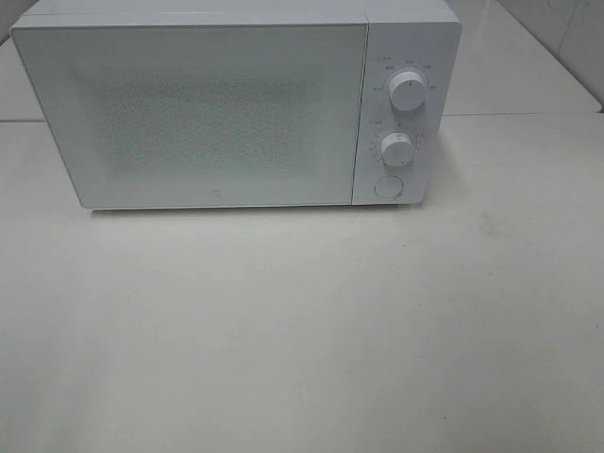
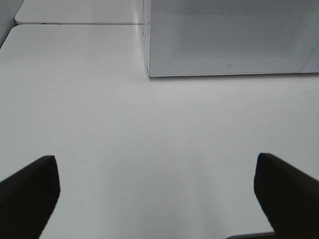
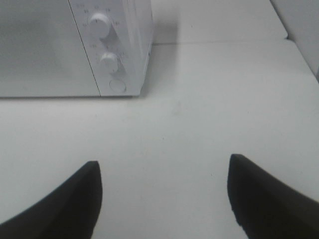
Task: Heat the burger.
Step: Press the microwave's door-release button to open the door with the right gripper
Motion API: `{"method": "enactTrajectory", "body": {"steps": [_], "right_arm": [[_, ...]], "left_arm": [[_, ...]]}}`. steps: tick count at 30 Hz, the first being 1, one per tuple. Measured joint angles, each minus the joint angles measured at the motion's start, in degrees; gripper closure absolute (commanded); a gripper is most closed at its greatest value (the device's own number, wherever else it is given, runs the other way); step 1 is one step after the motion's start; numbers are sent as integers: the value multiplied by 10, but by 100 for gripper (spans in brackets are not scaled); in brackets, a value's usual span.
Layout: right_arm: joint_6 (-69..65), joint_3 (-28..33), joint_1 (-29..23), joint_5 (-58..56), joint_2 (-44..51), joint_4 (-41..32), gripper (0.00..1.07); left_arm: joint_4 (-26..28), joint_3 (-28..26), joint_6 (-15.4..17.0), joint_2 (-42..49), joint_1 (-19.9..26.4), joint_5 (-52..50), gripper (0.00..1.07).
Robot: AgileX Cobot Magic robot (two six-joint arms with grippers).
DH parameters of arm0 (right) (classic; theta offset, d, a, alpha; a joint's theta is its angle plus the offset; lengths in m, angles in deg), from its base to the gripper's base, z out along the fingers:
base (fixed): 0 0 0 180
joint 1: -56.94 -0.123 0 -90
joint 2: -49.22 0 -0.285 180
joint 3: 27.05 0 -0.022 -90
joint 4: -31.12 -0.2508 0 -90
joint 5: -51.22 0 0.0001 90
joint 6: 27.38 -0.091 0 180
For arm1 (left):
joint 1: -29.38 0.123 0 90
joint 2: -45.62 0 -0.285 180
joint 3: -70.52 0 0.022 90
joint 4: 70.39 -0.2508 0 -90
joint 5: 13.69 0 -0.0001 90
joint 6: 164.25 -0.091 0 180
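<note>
the burger shows in none of the three views, so where it sits cannot be told. one microwave (image 1: 217,104) stands at the back of the white table (image 1: 302,330), its single door (image 1: 189,113) shut flat; the speckled, frosted panel lets nothing inside be made out.

on the control strip to the right of the door there are two round white knobs, an upper knob (image 1: 407,91) and a lower knob (image 1: 398,148), and below them one round button (image 1: 388,186). small markings ring the knobs, too small to read.

the high view shows neither arm. the left gripper (image 2: 155,167) hovers over bare tabletop in front of the door's left corner, its two dark fingers (image 2: 30,194) spread wide, released, with nothing between them. the right gripper (image 3: 164,164) hangs over the table in front of the knob side, its two fingers (image 3: 75,199) also parted and grasping nothing.
</note>
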Motion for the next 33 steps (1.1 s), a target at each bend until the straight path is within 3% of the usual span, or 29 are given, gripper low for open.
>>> {"method": "enactTrajectory", "body": {"steps": [33], "right_arm": [[1, -12, 0, 334, -362, 0, 38]], "left_arm": [[0, 0, 0, 0, 0, 0, 9]]}}
